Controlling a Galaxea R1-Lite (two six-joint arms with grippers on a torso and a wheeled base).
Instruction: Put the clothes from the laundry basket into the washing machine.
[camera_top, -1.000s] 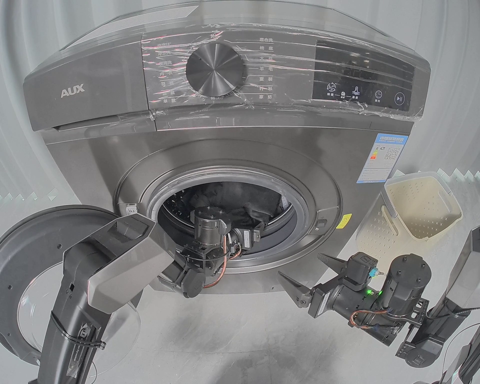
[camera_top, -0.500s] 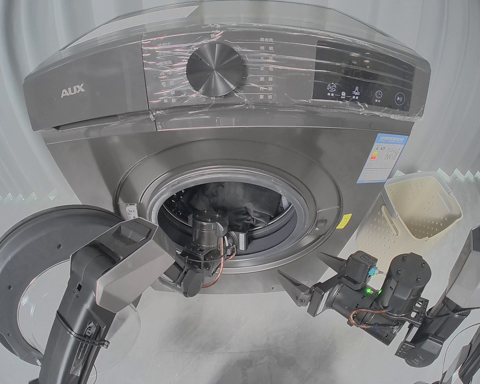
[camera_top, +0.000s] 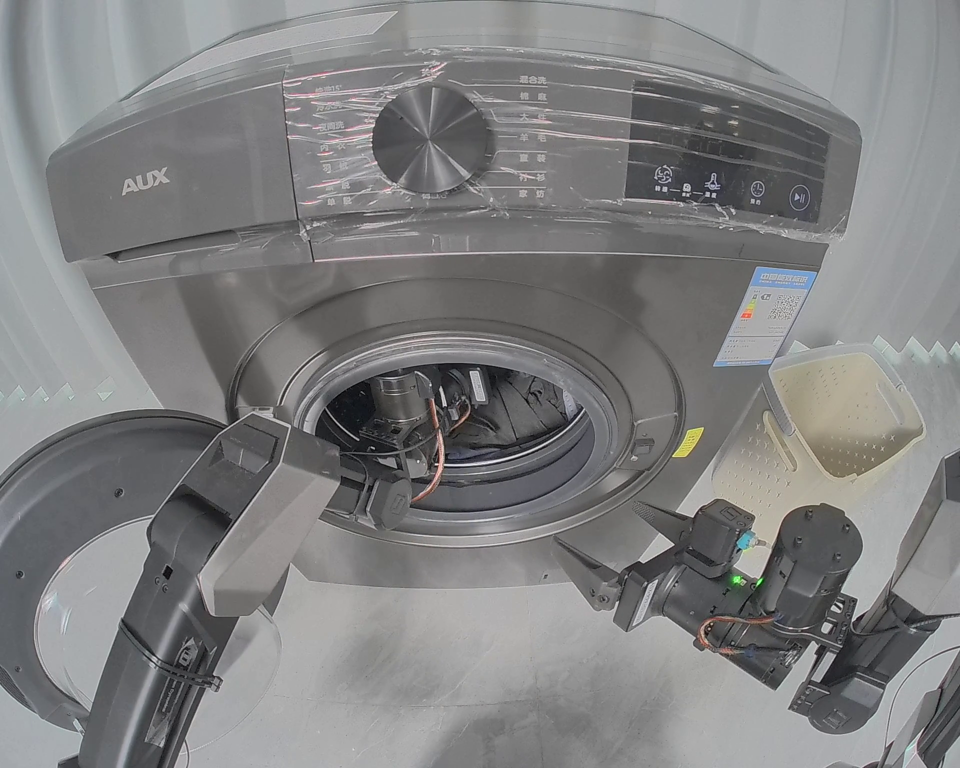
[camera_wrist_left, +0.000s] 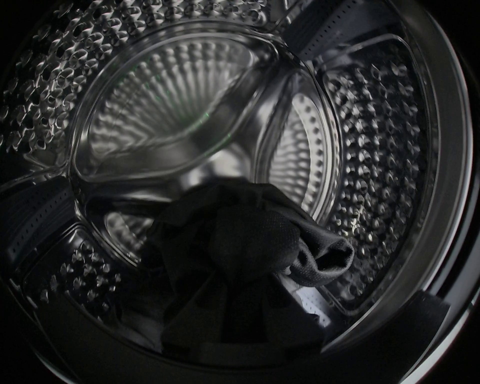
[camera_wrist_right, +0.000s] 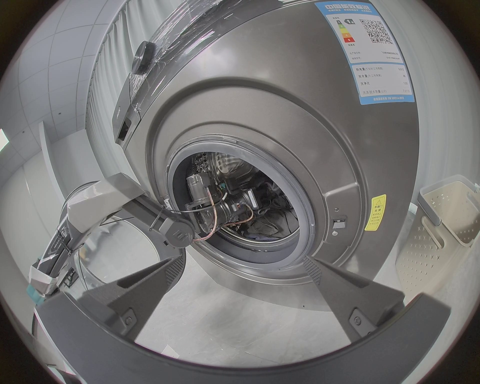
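Observation:
The grey front-loading washing machine (camera_top: 450, 290) stands with its round opening uncovered. Dark clothes (camera_top: 520, 400) lie in the drum. In the left wrist view a bunched black garment (camera_wrist_left: 240, 260) hangs close in front of the steel drum wall (camera_wrist_left: 165, 110). My left arm's wrist (camera_top: 405, 400) is inside the opening, its gripper end deeper among the clothes (camera_wrist_right: 280, 220). My right gripper (camera_top: 620, 555) stands open and empty, low in front of the machine, right of the opening. The cream laundry basket (camera_top: 845, 410) leans against the machine's right side.
The machine's round door (camera_top: 60, 560) is swung open at the far left, beside my left arm. Bare grey floor (camera_top: 480, 680) spreads in front of the machine. The basket (camera_wrist_right: 445, 220) is close to my right arm.
My left arm has risen and pushed deeper into the drum, from the lower rim of the opening to its upper left part. The right arm and basket stay put.

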